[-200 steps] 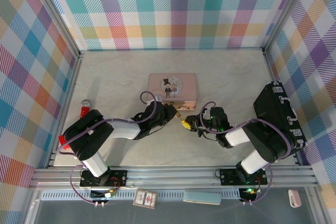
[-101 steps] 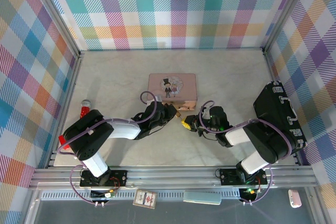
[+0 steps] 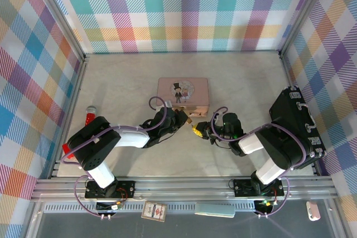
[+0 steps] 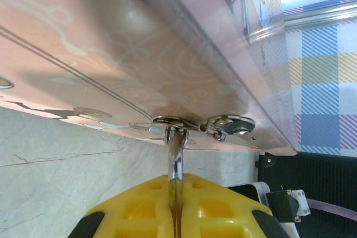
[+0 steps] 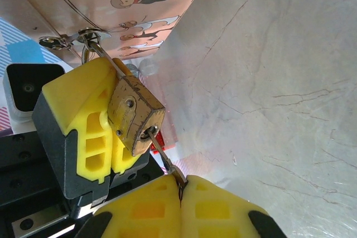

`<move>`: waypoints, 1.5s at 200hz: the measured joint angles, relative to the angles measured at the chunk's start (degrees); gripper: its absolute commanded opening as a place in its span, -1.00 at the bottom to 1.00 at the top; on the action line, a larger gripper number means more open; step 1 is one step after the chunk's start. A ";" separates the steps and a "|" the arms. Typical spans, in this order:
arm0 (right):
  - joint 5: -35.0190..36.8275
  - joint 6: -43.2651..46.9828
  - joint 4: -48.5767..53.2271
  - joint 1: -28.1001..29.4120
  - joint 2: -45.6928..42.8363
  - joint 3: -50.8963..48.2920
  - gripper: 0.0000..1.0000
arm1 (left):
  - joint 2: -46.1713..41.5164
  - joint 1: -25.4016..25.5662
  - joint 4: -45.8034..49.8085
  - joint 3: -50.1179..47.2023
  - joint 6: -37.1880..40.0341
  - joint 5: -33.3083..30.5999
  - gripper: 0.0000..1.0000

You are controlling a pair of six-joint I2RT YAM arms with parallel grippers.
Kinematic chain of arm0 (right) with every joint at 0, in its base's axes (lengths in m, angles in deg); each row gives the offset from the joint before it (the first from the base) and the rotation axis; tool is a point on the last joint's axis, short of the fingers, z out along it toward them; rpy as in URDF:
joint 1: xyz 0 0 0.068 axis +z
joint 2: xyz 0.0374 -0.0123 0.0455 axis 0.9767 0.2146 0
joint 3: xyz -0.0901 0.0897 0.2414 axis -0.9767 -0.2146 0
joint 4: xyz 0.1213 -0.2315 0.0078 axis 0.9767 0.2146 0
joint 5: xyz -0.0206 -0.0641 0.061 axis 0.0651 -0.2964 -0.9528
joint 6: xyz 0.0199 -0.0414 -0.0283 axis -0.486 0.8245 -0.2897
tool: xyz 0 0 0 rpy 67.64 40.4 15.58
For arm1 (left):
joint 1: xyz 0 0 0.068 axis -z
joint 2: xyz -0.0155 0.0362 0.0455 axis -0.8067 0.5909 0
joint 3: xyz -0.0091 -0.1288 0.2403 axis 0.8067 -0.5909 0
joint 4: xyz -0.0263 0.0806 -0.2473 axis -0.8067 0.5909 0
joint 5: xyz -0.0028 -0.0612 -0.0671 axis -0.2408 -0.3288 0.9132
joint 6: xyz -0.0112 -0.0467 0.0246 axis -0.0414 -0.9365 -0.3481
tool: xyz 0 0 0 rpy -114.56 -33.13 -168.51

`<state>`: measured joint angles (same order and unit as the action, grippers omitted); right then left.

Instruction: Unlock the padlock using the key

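The pink tin (image 3: 183, 90) with the cartoon couple on its lid sits on the marbled tabletop (image 3: 122, 82), and both arms meet at its near edge. The padlock (image 5: 135, 112), a small brass block, hangs off the tin's metal hasp (image 4: 167, 120) on that near side. Its body is tilted away from the tin.

The left gripper (image 4: 175, 179) has its yellow fingers pressed together on the padlock's thin silvery shackle (image 4: 175, 157), which runs straight from the fingertips up to the hasp. In the right wrist view these same fingers lie right beside the brass body, on the side nearer the tin.

The right gripper (image 5: 181, 185) is pinched tight on the key (image 5: 164, 159), with no gap showing between its fingertips. Only the slim grey shank is visible. It slants from the fingertips up to the padlock's bottom face, where its end goes into the keyhole. Whether the shackle is latched or free in the body cannot be told.

From above, the two grippers sit tip to tip just in front of the tin's near right corner, with the padlock between them. A red-handled tool (image 3: 89, 116) lies well to the left of the tin, near the plaid side wall (image 3: 33, 71).
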<state>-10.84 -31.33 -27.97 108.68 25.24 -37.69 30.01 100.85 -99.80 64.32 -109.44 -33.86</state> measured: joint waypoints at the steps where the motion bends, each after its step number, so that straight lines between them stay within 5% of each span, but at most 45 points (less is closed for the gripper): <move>1: 0.00 -0.02 0.00 0.00 0.00 0.00 -1.00 | 0.00 0.00 0.00 0.00 0.00 0.02 -1.00; 142: -2.36 -3.91 -6.58 -1.44 4.57 0.00 -1.00 | 0.00 0.00 -0.09 0.02 0.00 -1.05 -1.00; 300: -0.87 -0.22 4.87 -1.49 -3.58 0.11 -1.00 | 0.00 0.39 -0.72 0.35 -0.02 0.09 -1.00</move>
<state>-11.71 -31.54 -23.09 107.19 21.66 -37.58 30.01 101.24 -100.52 64.67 -109.46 -33.77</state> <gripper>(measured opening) 0.049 0.080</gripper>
